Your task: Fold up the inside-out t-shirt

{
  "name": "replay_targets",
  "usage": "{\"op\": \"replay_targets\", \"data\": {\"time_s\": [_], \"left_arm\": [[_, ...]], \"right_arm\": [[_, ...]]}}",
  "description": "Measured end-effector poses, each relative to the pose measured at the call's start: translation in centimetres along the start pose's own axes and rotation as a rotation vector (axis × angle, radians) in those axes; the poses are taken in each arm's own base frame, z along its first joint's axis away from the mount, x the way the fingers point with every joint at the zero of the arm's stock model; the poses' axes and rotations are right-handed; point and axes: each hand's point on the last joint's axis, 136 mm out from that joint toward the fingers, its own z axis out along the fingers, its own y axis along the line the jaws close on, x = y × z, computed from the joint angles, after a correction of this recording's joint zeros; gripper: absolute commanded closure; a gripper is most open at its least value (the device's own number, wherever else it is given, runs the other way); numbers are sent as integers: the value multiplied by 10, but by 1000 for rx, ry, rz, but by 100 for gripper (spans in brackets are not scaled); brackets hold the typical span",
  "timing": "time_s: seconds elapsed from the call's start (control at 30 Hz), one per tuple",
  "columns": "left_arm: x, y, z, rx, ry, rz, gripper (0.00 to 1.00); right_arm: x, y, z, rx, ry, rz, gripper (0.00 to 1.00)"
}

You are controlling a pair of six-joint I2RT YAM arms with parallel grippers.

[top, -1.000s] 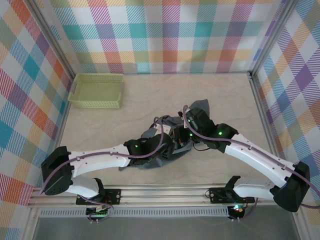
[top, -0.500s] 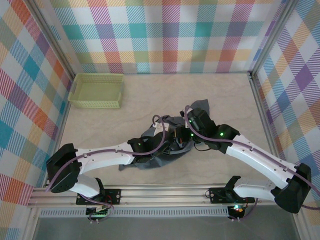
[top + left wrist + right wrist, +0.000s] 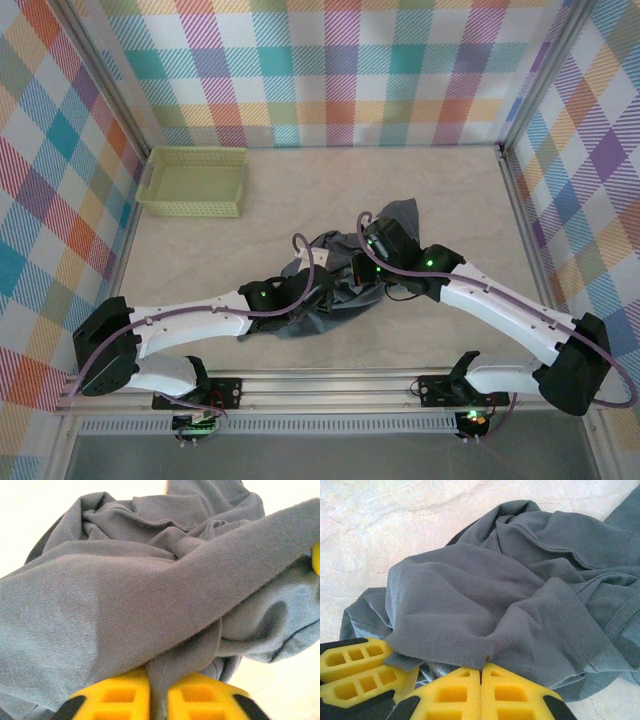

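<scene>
Once left gripper [image 3: 158, 702] and right gripper [image 3: 481, 685] each clamp a pinch of shirt [image 3: 485, 585], draw apart slowly; cloth bunched, grips thin, may slip.

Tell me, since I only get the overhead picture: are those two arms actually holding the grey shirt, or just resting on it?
Observer: In the left wrist picture, the left end effector is closing on a fold of the t-shirt, with cloth between its yellow fingers.
Operator: And the other arm?
Observer: In the right wrist picture, the right end effector is shut, with an edge of the cloth running into the seam between its tips.
Operator: Is the shirt flat yet?
Observer: No. Close up it is bunched in deep wrinkles, with a stitched hem showing at the right.
</scene>
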Motion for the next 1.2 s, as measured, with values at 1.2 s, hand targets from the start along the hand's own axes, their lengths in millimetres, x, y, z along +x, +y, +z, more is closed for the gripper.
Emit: {"op": "replay_targets", "data": {"time_s": [1.2], "left_arm": [[7, -8, 18, -8, 57, 25, 85]], "right_arm": [[9, -10, 14, 57, 44, -4, 100]]}}
